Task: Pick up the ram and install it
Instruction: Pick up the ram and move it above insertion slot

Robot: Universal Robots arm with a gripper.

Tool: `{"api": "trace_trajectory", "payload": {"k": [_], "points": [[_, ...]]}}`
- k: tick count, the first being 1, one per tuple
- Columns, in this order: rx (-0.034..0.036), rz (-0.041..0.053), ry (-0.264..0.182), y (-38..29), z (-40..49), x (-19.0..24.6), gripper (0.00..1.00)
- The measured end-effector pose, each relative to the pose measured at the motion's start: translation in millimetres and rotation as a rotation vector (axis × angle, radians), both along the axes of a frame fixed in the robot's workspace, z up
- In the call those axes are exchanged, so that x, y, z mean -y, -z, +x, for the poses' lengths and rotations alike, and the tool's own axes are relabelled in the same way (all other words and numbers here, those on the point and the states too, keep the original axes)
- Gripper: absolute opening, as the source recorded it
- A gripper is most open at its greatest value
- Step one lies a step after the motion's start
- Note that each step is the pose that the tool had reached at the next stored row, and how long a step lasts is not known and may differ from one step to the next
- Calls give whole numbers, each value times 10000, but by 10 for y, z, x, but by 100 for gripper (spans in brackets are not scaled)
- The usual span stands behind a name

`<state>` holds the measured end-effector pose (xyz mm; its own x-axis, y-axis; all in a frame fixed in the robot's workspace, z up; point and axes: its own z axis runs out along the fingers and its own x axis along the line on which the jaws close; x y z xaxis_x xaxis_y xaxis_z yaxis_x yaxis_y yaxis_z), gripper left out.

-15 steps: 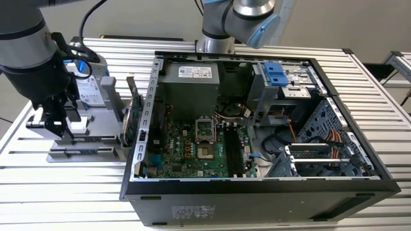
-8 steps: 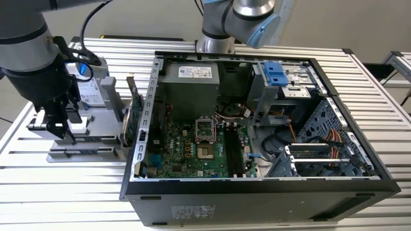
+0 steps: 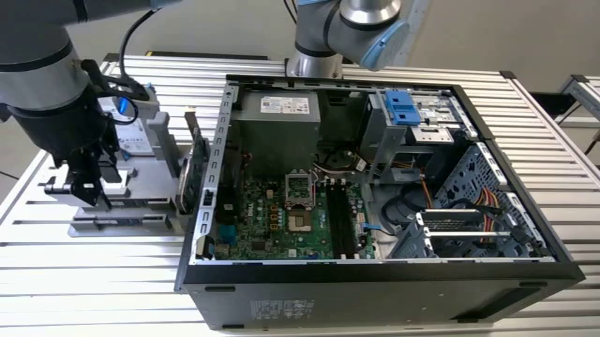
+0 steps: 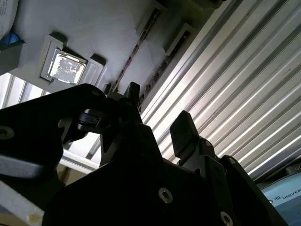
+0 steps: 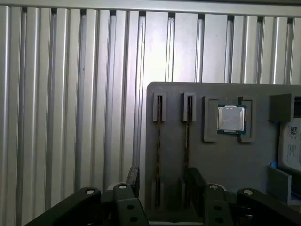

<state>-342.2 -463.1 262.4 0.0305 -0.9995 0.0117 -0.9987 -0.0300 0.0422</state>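
Slatted aluminium table point(image 3: 94, 281) in bright even light, plain grey background point(image 3: 487, 35) beyond.

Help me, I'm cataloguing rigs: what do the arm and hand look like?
The arm has silver-grey tubular segments, a black wrist section and a light blue joint cap. A black cable loops beside it. The hand is matte black with screws.
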Motion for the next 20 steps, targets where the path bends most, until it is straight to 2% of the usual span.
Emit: {"api": "trace_trajectory", "payload": {"k": [20], "points": [[10,-55,25,175,0,0,100]]}}
